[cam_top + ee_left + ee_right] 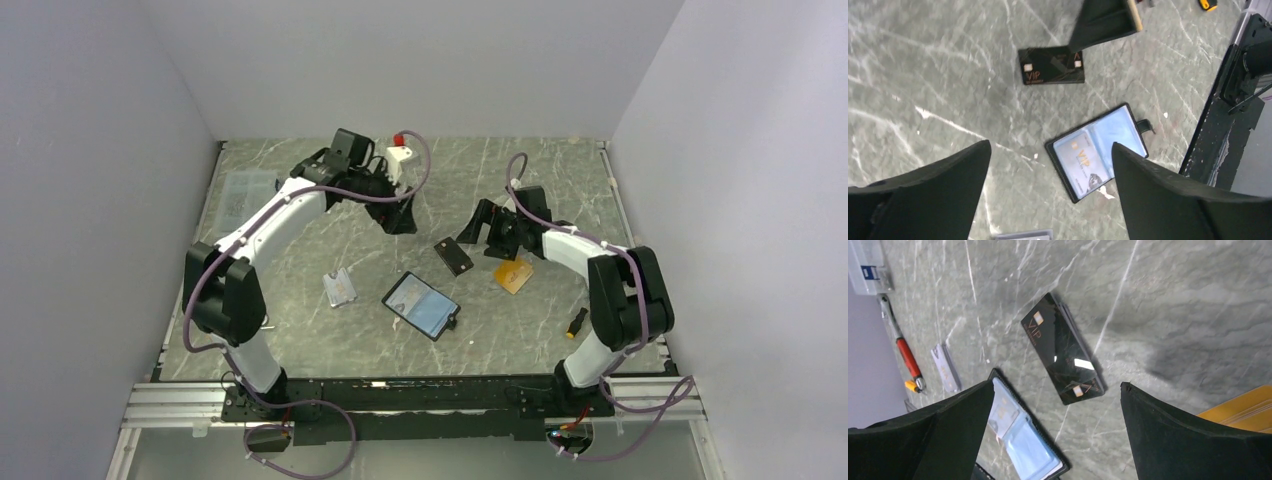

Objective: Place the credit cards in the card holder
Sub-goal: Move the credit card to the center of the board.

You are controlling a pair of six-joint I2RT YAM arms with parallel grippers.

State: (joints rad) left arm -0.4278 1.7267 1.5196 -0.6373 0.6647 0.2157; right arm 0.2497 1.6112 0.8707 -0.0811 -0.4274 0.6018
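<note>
Grey marbled table (560,170): left gripper (400,216) and right gripper (479,226) hover, fingers spread wide, holding nothing. Black card holder (421,305) lies open at centre, one pale VIP card already pocketed. Remaining, by my read: black card (454,256) just beyond it, orange card (514,275) farther right.

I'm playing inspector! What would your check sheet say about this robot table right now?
Surface: grey marbled table.
Job's things: card holder lies open, a pale card in one pocket; black card and orange card lie loose.
Clutter: clear sleeve, clear box, small yellow-ended tool.
Grippers: left gripper and right gripper, jaws open, holding nothing.
Cables: purple cables run along both arms.
Surroundings: plain pale walls.
</note>
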